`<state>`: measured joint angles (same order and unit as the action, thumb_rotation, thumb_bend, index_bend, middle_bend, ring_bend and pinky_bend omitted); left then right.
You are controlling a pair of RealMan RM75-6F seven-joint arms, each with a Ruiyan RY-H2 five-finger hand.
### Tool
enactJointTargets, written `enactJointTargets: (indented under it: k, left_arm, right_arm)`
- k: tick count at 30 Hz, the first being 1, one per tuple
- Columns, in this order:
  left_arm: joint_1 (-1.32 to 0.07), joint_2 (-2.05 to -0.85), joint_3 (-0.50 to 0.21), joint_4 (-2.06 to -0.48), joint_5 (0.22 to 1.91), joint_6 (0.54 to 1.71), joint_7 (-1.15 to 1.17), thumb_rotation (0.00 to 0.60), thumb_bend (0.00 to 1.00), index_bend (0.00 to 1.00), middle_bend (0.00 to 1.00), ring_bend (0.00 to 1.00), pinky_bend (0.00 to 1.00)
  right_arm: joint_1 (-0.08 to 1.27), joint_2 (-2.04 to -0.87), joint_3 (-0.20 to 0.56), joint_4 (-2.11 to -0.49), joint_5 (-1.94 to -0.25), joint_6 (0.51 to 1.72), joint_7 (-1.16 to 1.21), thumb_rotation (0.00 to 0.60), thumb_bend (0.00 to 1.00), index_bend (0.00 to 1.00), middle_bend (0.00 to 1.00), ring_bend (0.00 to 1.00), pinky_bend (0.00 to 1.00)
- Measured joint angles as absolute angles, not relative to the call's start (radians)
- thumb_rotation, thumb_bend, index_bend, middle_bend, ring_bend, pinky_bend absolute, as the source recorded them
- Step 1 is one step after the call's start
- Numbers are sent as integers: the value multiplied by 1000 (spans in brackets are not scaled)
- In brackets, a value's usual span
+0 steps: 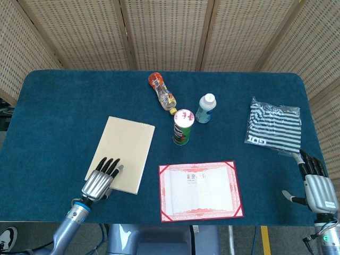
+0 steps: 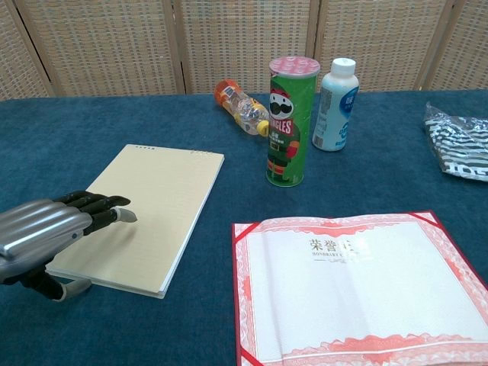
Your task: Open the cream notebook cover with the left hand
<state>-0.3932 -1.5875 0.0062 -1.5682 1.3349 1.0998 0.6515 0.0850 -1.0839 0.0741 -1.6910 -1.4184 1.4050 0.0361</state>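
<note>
Cream notebook (image 1: 124, 153) lies closed on the blue surface (image 1: 58, 117), my left robot hand (image 1: 100, 179) spread flat over its near corner, holding nothing; next I must hook the cover's edge and lift.

Notebook's (image 2: 145, 217) near-left corner under the left hand (image 2: 46, 232); striped bag (image 2: 461, 145) edge-cropped.

Woven rattan screen panels (image 1: 170, 32) behind blue-clothed table (image 1: 64, 101).

Tabletop (image 1: 64, 106): matt blue felt-like cloth. Cream notebook (image 1: 125, 150): matt paper. Left hand (image 1: 100, 180): brushed metal back. Striped bag (image 1: 274, 126): glossy plastic wrap.
</note>
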Motion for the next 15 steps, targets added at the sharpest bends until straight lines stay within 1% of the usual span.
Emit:
enactJointTargets:
  k: [15]
  left_arm:
    - [-416, -1615, -1, -1543, 1302, 1090, 667, 600, 340, 0, 0, 0, 0]
  right_arm:
    - [86, -1083, 74, -1690, -1419, 1403, 40, 600, 52, 30, 0, 0, 0]
